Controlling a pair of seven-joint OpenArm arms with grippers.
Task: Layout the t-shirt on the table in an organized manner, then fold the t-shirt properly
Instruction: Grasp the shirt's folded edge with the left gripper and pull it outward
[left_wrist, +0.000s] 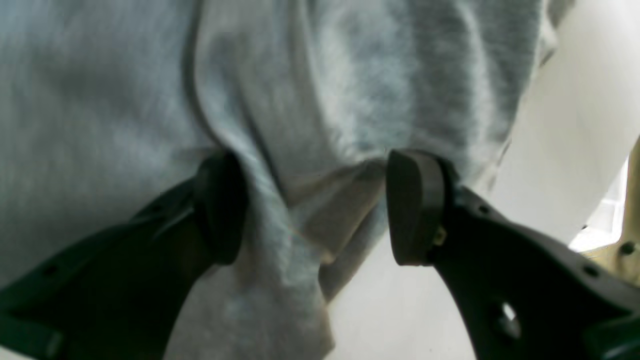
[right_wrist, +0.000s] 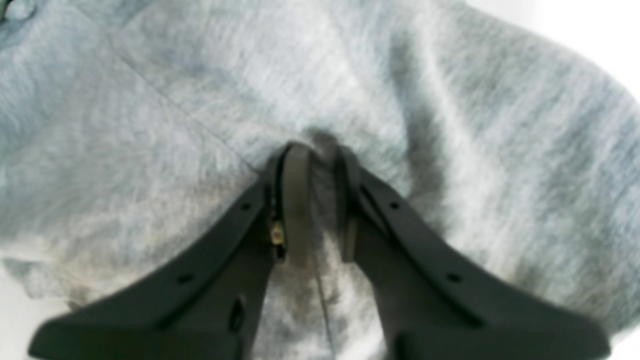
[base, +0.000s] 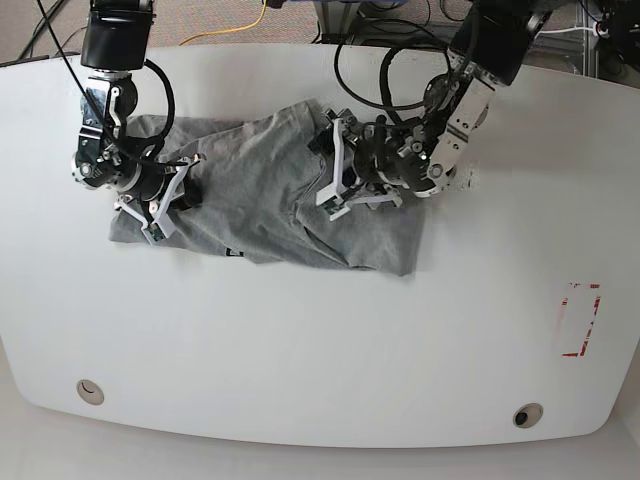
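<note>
The heather-grey t-shirt (base: 270, 215) lies crumpled on the white table (base: 320, 350), in its far left half. My right gripper (base: 183, 192) is at the shirt's left end. In the right wrist view that gripper (right_wrist: 320, 200) is shut on a pinch of the grey t-shirt (right_wrist: 175, 125). My left gripper (base: 328, 178) is over the shirt's upper right part. Seen from the left wrist, this gripper (left_wrist: 317, 210) stands open, its pads wide apart, with a loose fold of the t-shirt (left_wrist: 310, 115) bunched between them. No lettering shows clearly.
A red dashed-rectangle marking (base: 580, 320) sits at the table's right side. Two round grommet holes (base: 90, 390) (base: 527, 413) lie near the front edge. Cables (base: 385, 70) hang from the arm at the back.
</note>
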